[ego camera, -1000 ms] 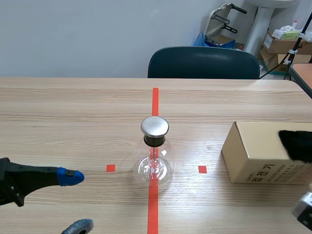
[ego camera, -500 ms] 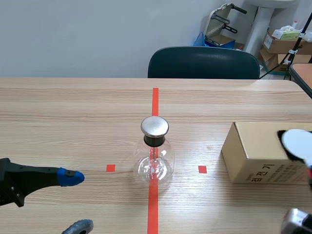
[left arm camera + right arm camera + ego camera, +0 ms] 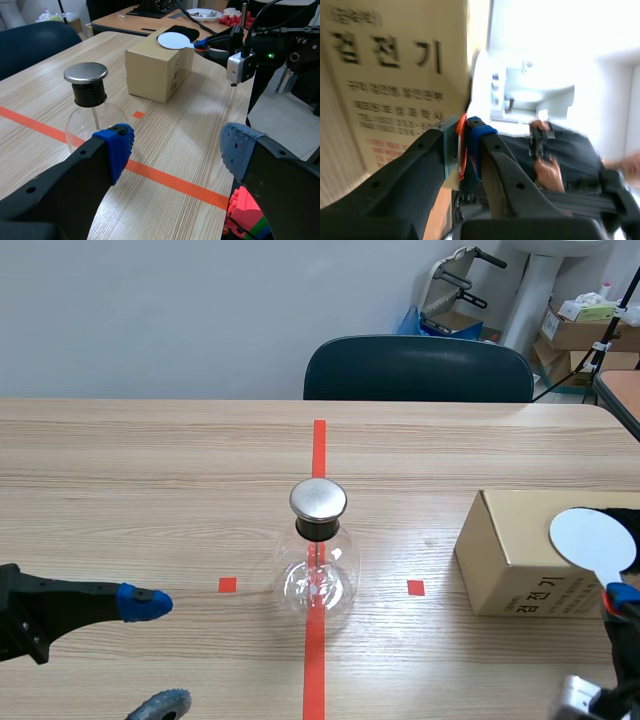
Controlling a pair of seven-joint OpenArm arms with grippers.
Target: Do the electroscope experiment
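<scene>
Soft, even indoor light fills the room. The cardboard box (image 3: 510, 550) throws a faint shadow on the counter (image 3: 150, 450); the metal cap (image 3: 318, 499) of the electroscope (image 3: 316, 578) glints. Behind the right hand (image 3: 466, 127) and its white disc (image 3: 592, 539), the background burns out to glare.

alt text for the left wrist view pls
The open left gripper hangs over a wooden table, with a glass flask with a metal cap just ahead of it. Beyond the flask sits a cardboard box, and over the box the right gripper holds a white disc.
</scene>
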